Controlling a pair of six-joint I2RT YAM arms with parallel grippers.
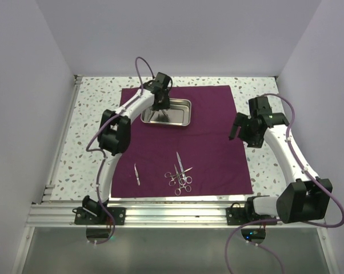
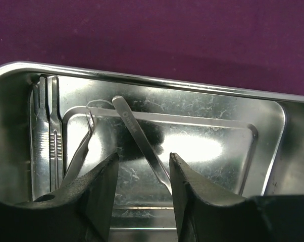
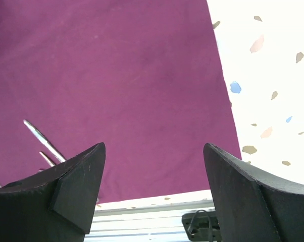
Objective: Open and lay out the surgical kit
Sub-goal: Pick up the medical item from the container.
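Note:
The maroon cloth (image 1: 212,142) lies spread flat on the table. The steel tray (image 1: 183,103) sits on its far part. My left gripper (image 1: 159,107) is down inside the tray, open, its jaws astride a slim flat steel instrument (image 2: 142,141). A hooked tool (image 2: 81,151) and flat handles (image 2: 46,131) lie in the tray's left part (image 2: 10,101). Scissors and forceps (image 1: 180,174) lie on the cloth's near middle, tweezers (image 1: 136,173) to their left. My right gripper (image 1: 236,130) is open and empty above the cloth's right edge (image 3: 142,75).
The speckled white tabletop (image 1: 269,154) borders the cloth on both sides. An aluminium rail (image 1: 172,214) runs along the near edge. White walls enclose the left, back and right. A silvery instrument tip (image 3: 43,141) shows at the left of the right wrist view.

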